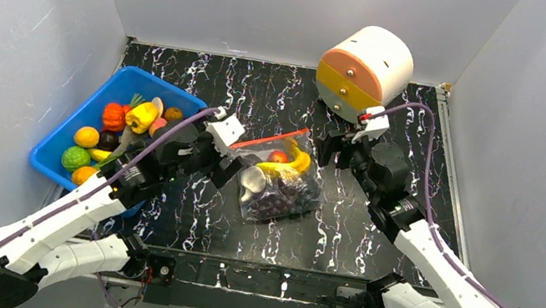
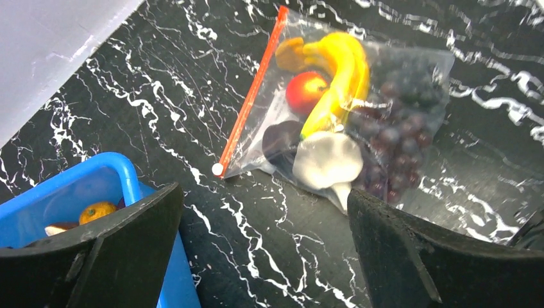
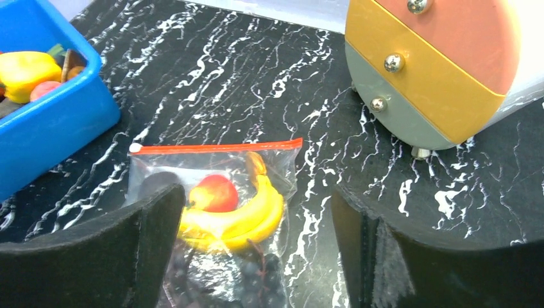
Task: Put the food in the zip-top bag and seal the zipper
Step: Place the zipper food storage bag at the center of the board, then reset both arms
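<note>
On table [image 1: 338, 246], zip-top bag [image 1: 279, 197] holds banana [image 1: 295, 165]; zipper [image 2: 251, 93] white end seen only from wrists. Left tool [image 2: 263, 196], right tool [image 3: 258, 192] apart.

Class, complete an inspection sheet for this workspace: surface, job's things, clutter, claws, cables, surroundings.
Surface: black marbled tabletop, white veins.
Job's things: zip-top bag lies flat, holding banana, grapes, red fruit; zipper straight, seal cannot be judged; more toy food in blue bin.
Clutter: round drawer unit, back right.
Claws: left claw open, empty; right claw open, empty.
Cables: purple cable along each arm.
Surroundings: plain grey walls on three sides.
</note>
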Tool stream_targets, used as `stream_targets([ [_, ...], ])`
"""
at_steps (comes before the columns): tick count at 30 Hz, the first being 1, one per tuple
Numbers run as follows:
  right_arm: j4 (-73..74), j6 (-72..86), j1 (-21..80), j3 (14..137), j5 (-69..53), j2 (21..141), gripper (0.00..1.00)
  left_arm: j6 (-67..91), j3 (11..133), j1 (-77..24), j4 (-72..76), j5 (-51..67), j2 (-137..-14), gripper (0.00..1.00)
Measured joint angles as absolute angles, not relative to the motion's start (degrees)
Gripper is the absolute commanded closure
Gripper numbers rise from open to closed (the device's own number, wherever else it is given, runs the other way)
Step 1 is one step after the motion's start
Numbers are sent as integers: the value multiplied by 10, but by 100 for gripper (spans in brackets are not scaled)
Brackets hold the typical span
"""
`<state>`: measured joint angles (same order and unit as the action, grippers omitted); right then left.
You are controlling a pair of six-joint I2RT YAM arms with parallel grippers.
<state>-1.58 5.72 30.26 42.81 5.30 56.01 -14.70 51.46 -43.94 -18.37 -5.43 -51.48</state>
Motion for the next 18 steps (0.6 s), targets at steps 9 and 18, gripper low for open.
stream_targets([
  [9, 74, 116, 303, 451, 22, 496, 2, -12, 538, -439, -194, -82, -463, 2],
  [18, 182, 208, 303, 501, -1, 466, 2, 174, 575, -439, -219, -121, -460, 2],
])
